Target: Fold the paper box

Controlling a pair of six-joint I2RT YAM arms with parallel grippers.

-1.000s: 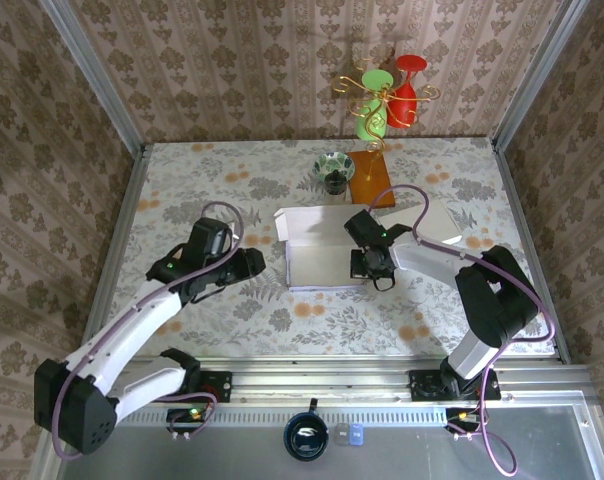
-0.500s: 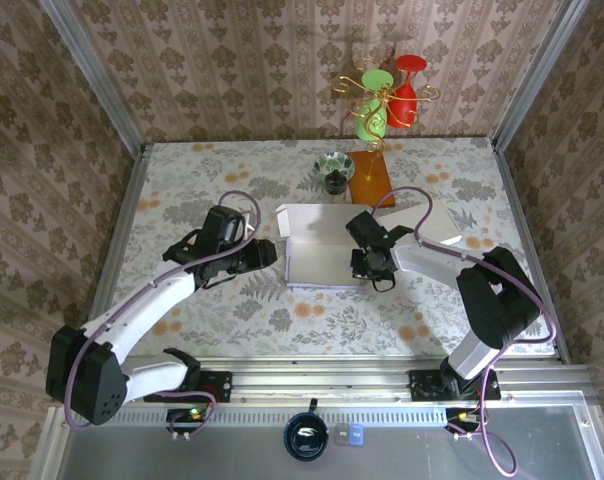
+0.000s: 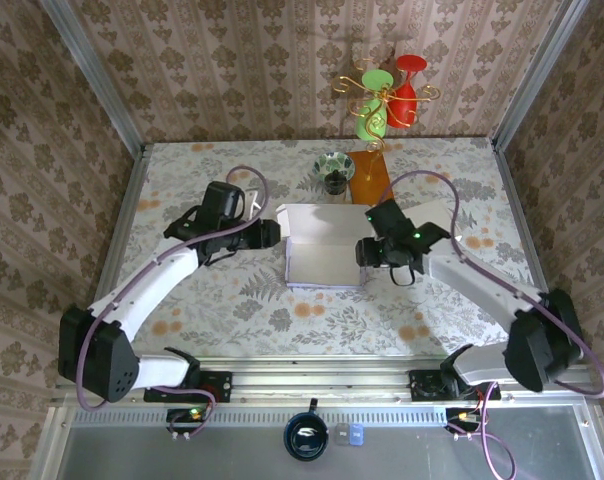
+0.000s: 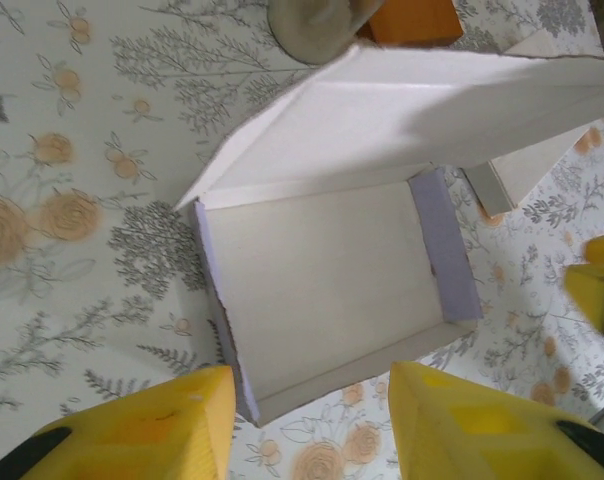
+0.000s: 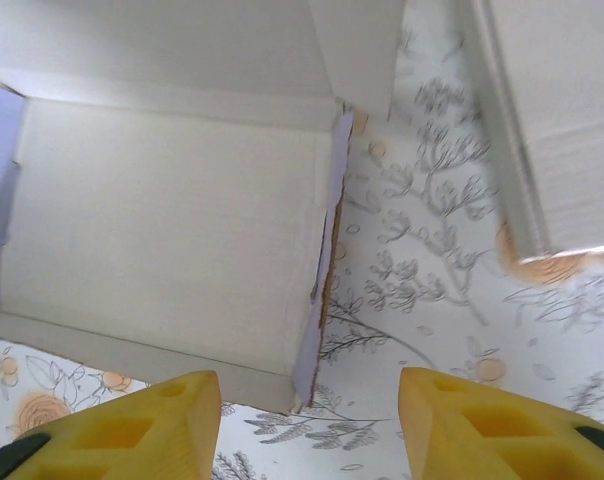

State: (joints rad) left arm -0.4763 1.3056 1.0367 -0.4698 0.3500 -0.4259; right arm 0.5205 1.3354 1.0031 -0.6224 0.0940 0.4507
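The white paper box (image 3: 324, 262) lies open mid-table, its lid (image 3: 317, 220) tilted up along the far side. The low side walls stand up; the right wall (image 5: 320, 300) looks torn and leans. My left gripper (image 3: 269, 234) hovers just off the box's left edge, open. In the left wrist view its yellow fingers (image 4: 187, 415) straddle the near left corner of the box (image 4: 327, 285) without touching. My right gripper (image 3: 368, 256) is open above the box's right wall. Its fingers (image 5: 452, 415) frame the near right corner of the box (image 5: 172, 225), holding nothing.
A second white box (image 5: 552, 120) lies close to the right of the paper box. At the back stand a small bowl (image 3: 334, 168), an orange block (image 3: 370, 178) and a gold stand with green and red glasses (image 3: 387, 100). Walls enclose the table.
My right gripper has opened and drawn up and back from the box's right wall. The left gripper has travelled up and right, closing in on the box's left edge.
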